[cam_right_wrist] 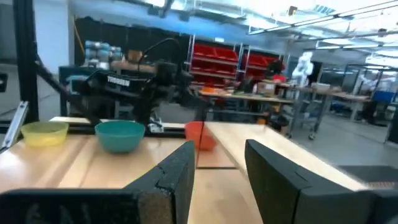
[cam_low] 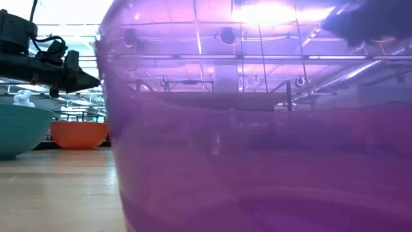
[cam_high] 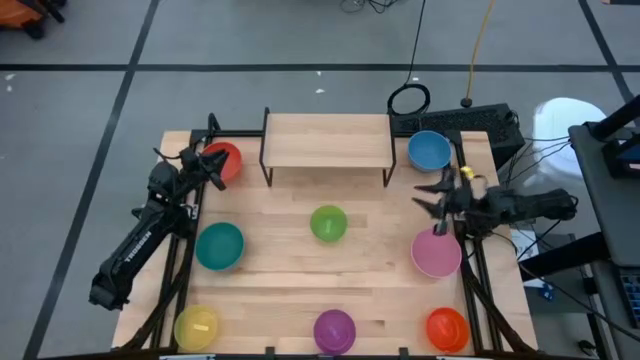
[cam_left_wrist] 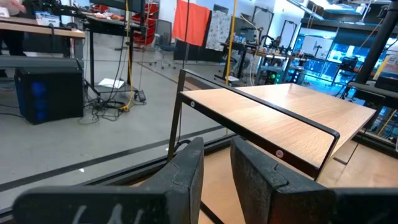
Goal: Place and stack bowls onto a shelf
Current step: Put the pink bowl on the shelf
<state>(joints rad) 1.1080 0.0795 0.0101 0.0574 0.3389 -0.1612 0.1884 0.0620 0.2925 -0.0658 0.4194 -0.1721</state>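
Found the shelf point(cam_high: 327, 140) at the far centre of the table point(cam_high: 380, 290), bare of bowls, long axis running left to right. Counted eight bowls on the tabletop, none stacked:
- red bowl point(cam_high: 228, 160) just left of the shelf
- blue bowl point(cam_high: 429, 151) just right of it
- green bowl point(cam_high: 328, 223) in front of it
- teal bowl point(cam_high: 219, 246) and pink bowl point(cam_high: 436, 256) at mid-table
- yellow bowl point(cam_high: 197, 327), purple bowl point(cam_high: 334, 330) and orange bowl point(cam_high: 447, 328) along the near edge

Located the left gripper point(cam_high: 212, 170) well above the red bowl, aimed toward the shelf, fingers point(cam_left_wrist: 186, 180) parted by a narrow gap, holding nothing. No contact with the rim. Located the right gripper point(cam_high: 432, 200) between the blue and pink bowls, jaws partly open, empty, pointed toward table centre.

Judged the first pick not yet made. Judged the left gripper the nearer to a bowl, with the red bowl well below the fingertips and the shelf immediately right of that bowl. Estimated the coming move as the right gripper's approach to the blue rim and closure.
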